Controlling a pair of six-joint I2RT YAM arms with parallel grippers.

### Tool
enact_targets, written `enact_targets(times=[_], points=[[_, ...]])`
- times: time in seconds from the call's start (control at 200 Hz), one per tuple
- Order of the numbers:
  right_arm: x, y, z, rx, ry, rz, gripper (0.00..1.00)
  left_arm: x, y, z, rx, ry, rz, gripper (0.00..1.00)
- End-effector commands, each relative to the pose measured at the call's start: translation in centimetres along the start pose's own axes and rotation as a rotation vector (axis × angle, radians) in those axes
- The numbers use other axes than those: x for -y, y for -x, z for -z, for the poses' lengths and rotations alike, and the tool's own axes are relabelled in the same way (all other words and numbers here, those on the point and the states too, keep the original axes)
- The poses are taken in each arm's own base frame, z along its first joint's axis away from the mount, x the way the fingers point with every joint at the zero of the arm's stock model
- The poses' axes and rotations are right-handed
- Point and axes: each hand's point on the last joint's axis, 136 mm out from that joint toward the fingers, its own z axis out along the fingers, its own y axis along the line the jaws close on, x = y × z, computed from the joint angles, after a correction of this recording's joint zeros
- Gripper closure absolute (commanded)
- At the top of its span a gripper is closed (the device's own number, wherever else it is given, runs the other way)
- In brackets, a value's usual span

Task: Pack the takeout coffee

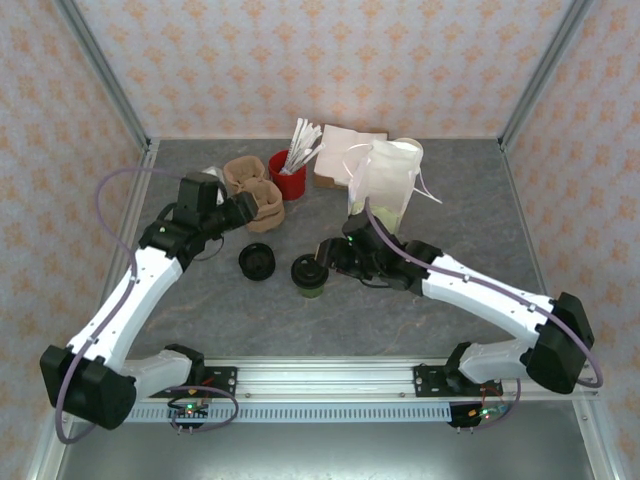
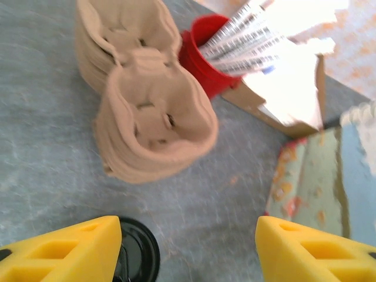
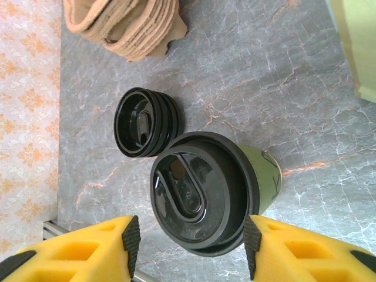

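Observation:
The takeout coffee [image 1: 308, 277] stands upright mid-table, a dark olive cup [image 3: 267, 179] under a round black lid [image 3: 197, 191]. My right gripper [image 1: 322, 262] hovers just right of it in the top view. From the right wrist, the right gripper [image 3: 191, 247] is open and straddles the lid. A sliver of table shows beside the left pad, and the right pad sits close to the rim. My left gripper [image 1: 248, 208] is by the cardboard cup carriers [image 1: 252, 190]. In the left wrist view the left gripper [image 2: 188, 247] is open with table and part of the black lid stack between its fingers.
A loose stack of black lids [image 1: 257, 262] lies left of the coffee, also seen as lids [image 3: 144, 122] and lids [image 2: 138, 252]. The carriers [image 2: 147, 111], a red cup of sticks [image 1: 287, 175], a napkin box [image 1: 335, 155] and a paper bag [image 1: 385, 185] line the back.

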Motion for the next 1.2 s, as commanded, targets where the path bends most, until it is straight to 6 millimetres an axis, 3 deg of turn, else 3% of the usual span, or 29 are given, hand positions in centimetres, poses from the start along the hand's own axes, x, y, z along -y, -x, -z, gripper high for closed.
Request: enact_targets(times=[0.0, 0.2, 0.27, 0.545, 0.826, 1.196], points=[[-0.5, 1.2, 2.4, 0.045, 0.004, 0.028, 0.48, -1.5, 2.6, -1.0, 0.073, 0.088, 0.075, 0.37], [-1.0, 0.9, 3.7, 0.021, 0.021, 0.042, 0.48, -3.3, 3.4, -4.7, 0.038, 0.154, 0.165, 0.40], [-1.4, 1.0, 5.1, 0.027, 0.052, 0.046, 0.48, -3.5, 3.4, -5.9, 0.020, 0.161, 0.176, 0.42], [-1.3, 1.3, 8.4, 0.056, 0.070, 0.060, 0.48, -4.0, 3.7, -8.8, -0.020, 0.183, 0.186, 0.48], [0.0, 1.9, 10.5, 0.108, 0.043, 0.056, 0.47, -4.6, 3.0, -10.6, -0.053, 0.202, 0.203, 0.50], [0.6, 2.2, 11.2, 0.133, 0.029, 0.054, 0.47, -4.2, 2.4, -11.8, -0.085, 0.177, 0.212, 0.68]])
